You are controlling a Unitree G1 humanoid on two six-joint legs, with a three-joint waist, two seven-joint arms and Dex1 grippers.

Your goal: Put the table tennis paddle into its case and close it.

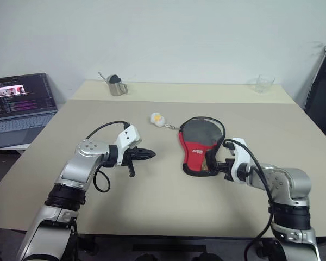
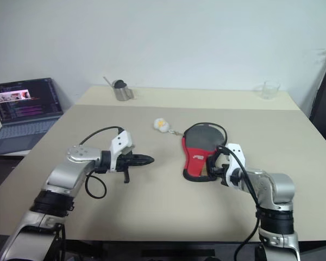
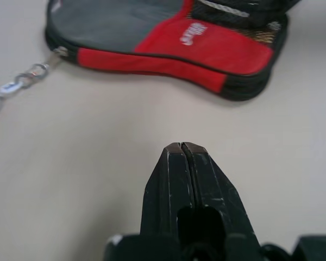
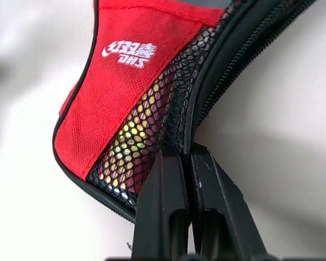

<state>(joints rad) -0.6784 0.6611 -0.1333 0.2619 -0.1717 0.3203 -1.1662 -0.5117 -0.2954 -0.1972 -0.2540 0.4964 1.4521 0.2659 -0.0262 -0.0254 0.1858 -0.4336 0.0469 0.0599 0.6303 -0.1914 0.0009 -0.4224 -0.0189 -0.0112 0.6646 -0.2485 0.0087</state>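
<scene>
A paddle-shaped soft fabric case (image 1: 200, 145), grey at its round end and red toward its narrow handle end with a white logo and a mesh pocket, lies flat on the pale beige counter (image 1: 168, 206) in front of the robot, its round end pointing away. A short chain leads from that far end to a small white ball charm (image 1: 157, 119) resting on the counter just beside it. The right hand (image 4: 185, 157) has its two black fingers pressed together at the case's zipped black edge, next to the mesh pocket at the narrow end; whether they pinch the zip pull or merely touch the seam cannot be told, though the spot suits drawing the zip along the rim. The left hand (image 1: 148, 155) hangs above bare counter, well apart from the case, its fingers together and clamped on nothing, pointed toward the case as if waiting to steady it. The table tennis paddle itself is not to be seen outside; judging by the case's filled, flat outline, it probably sits inside already, so closing looks like the step in hand
</scene>
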